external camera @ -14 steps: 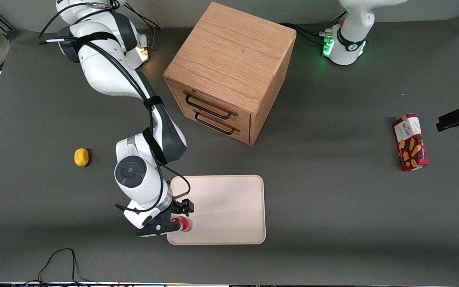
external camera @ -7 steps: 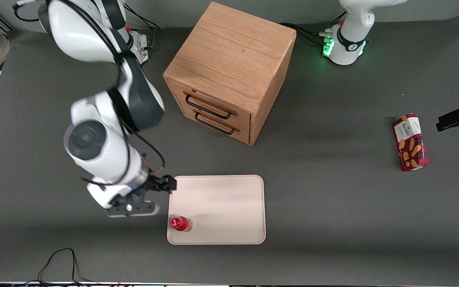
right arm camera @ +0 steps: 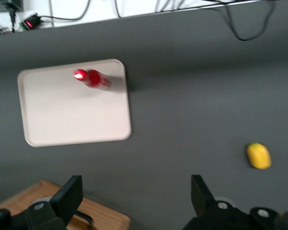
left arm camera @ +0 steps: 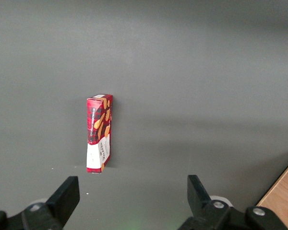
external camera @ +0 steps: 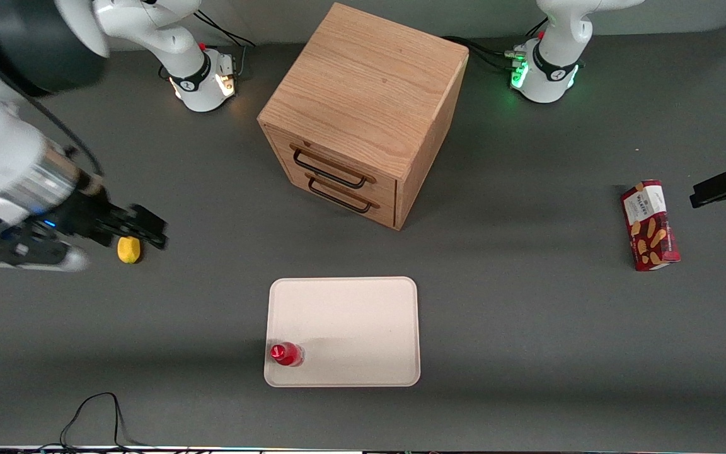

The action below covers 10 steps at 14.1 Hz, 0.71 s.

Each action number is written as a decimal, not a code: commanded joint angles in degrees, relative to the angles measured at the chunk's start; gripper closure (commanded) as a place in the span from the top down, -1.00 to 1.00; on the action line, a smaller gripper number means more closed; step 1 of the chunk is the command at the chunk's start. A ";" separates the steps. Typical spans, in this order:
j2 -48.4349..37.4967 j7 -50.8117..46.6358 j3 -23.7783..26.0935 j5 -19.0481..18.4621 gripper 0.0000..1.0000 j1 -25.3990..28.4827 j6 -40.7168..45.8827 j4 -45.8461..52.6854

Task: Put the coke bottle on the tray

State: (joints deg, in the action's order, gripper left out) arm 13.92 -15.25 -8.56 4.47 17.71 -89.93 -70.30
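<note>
Gripper (external camera: 120, 230) hangs open at mid-left, partly over the lemon (external camera: 128, 250); bare mat separates it from the tray (external camera: 363, 315), where only the coke bottle (external camera: 285, 354) stands at lower left

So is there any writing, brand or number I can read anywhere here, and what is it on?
On the red snack box: a white label with print, too small to read.
On the small red coke bottle standing on the flat cream tray: nothing legible.
On the wooden drawer cabinet and the yellow lemon: none.
On the open claw, raised near the lemon: none.
</note>
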 commanded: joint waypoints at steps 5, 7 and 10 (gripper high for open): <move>-13.48 16.02 3.64 -1.40 1.00 -12.86 -1.82 -17.23; -13.22 22.08 3.38 -1.40 1.00 -14.19 -2.09 -18.29; -12.60 23.08 2.76 -1.49 1.00 -15.16 -2.88 -17.42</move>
State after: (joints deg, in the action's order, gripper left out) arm 2.24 6.30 -6.26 3.73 3.21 -91.58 -86.87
